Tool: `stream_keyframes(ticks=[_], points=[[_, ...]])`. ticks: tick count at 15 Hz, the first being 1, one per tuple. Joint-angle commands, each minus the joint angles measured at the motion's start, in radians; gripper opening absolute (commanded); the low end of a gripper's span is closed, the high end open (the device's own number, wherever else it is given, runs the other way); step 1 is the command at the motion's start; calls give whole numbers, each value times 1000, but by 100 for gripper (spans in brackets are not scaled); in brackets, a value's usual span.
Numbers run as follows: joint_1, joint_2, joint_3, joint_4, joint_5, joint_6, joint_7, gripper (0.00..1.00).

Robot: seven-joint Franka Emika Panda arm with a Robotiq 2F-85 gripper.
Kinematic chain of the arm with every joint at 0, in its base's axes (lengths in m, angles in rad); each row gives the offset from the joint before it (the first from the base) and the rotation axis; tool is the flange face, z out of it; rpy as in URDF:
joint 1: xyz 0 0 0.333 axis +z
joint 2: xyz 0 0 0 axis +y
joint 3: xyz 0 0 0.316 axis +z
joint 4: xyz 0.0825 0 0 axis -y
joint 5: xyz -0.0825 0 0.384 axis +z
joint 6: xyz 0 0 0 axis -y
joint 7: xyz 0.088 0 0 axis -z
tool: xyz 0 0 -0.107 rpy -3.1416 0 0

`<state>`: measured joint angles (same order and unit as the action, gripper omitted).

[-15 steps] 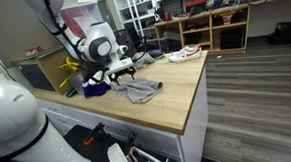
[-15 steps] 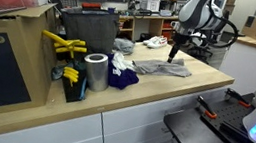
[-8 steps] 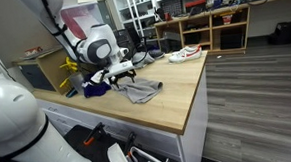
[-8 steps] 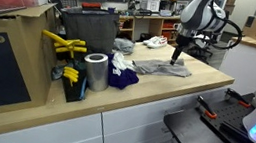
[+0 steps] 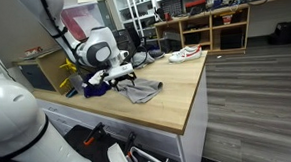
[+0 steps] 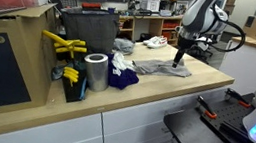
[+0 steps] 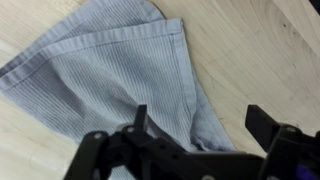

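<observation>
Grey ribbed towel (image 7: 110, 70) spread on the wooden counter (image 7: 250, 50), with the gripper (image 7: 197, 125) over its edge, jaws wide apart and grasping nothing.
From the wrist view, one finger hangs above the towel's cloth and the other above bare wood just beside the towel; whether either tip touches cannot be told. In an exterior view the gripper (image 6: 178, 60) points straight down at the towel's far side. A dark blue cloth (image 6: 122, 78) lies bunched against the towel's other end, a metal canister (image 6: 95, 72) stands just past that cloth, and a white shoe (image 5: 184, 54) sits well apart from the towel near the counter's far corner.
</observation>
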<state>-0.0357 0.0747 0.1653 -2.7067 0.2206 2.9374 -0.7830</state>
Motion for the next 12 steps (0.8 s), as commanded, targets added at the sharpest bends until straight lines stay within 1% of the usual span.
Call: stream_keyframes(ticks=[1, 4, 8, 11, 12], points=[[-1, -9, -22, -34, -20, 30, -3, 100], [-6, -8, -49, -52, -57, 25, 7, 100], [-16, 6, -100, -72, -141, 29, 24, 100], [-20, 20, -118, -83, -184, 31, 34, 100], [-21, 40, -120, -67, -193, 25, 37, 100]])
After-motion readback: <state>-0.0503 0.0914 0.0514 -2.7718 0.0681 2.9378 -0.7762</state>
